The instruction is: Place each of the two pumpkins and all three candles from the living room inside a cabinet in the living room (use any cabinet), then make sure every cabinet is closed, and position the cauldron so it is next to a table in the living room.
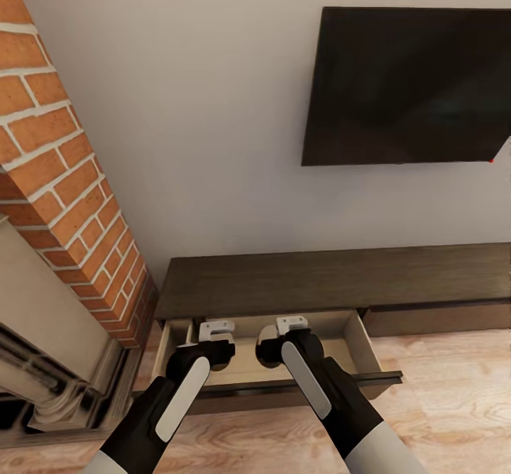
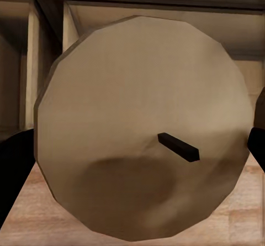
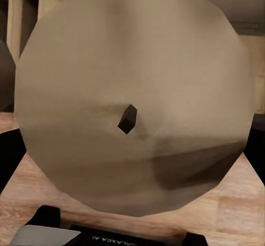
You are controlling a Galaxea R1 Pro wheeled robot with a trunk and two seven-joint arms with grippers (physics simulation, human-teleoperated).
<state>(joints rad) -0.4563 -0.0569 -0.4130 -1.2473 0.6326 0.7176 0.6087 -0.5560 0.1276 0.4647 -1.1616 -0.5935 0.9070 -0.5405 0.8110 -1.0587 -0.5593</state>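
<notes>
Living-room cabinet [image 1: 333,279] at 12 o'clock, drawer [image 1: 355,339] open. Left hand [image 1: 216,332] grasps one candle [image 2: 143,127], right hand [image 1: 292,326] another candle [image 3: 135,97]; both hang directly over the drawer interior, wicks toward the wrists.

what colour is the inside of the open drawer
Light beige, seen best in the head view: drawer interior.

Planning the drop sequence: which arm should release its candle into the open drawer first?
Either, slightly left. Both tools hold a candle above the open drawer of the cabinet. The left tool is near the drawer's end; the right tool is mid-drawer.
</notes>
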